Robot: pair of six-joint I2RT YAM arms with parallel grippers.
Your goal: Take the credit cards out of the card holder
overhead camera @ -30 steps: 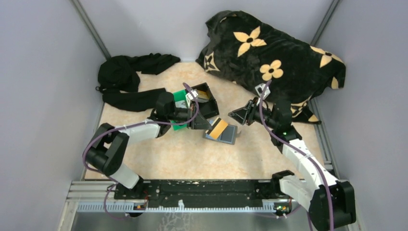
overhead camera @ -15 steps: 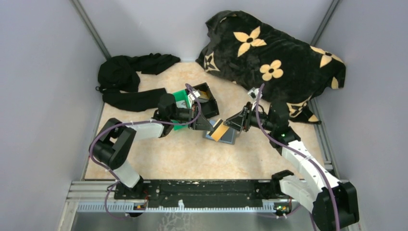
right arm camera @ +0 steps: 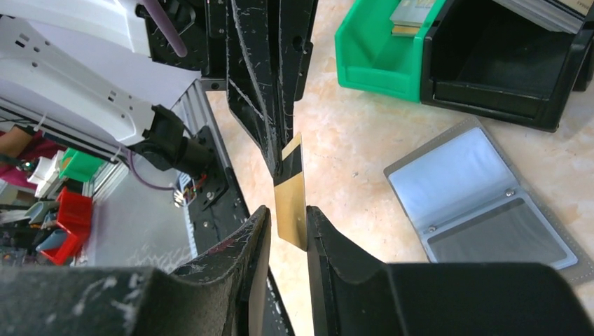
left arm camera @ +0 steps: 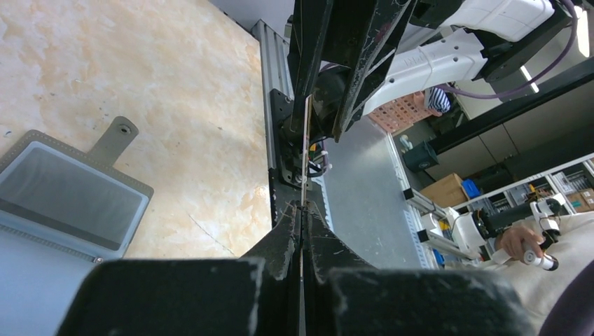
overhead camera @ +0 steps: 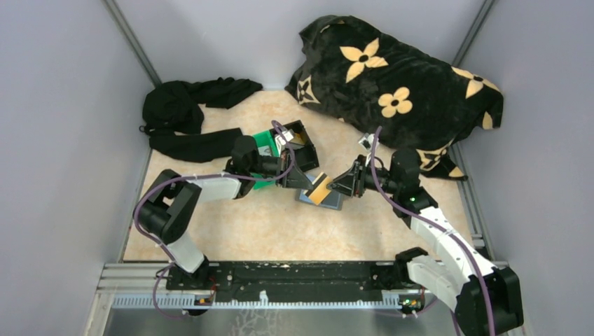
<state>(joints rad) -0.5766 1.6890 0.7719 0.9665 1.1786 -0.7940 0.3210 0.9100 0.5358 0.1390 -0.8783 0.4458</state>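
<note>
A golden-tan credit card (overhead camera: 321,187) hangs in the air over the open grey-blue card holder (overhead camera: 332,201), which lies flat on the table. My left gripper (overhead camera: 308,183) is shut on the card's black-striped end; in the left wrist view the card (left arm camera: 305,140) shows edge-on between the pressed fingers (left arm camera: 302,210). My right gripper (right arm camera: 288,218) is open, its jaws straddling the free end of the card (right arm camera: 293,203), with a narrow gap still on one side. The card holder (right arm camera: 483,203) shows clear pockets. A silvery-grey card (right arm camera: 413,12) lies in the green bin (right arm camera: 382,59).
A green bin (overhead camera: 262,145) and a black bin (overhead camera: 300,142) stand just behind the left gripper. A black flowered blanket (overhead camera: 399,77) fills the back right, and dark clothing (overhead camera: 185,119) lies at the back left. Grey walls close in both sides.
My right gripper has moved left to the card and narrowed its jaws around the free end. The left gripper has kept hold and shifted the card slightly.
</note>
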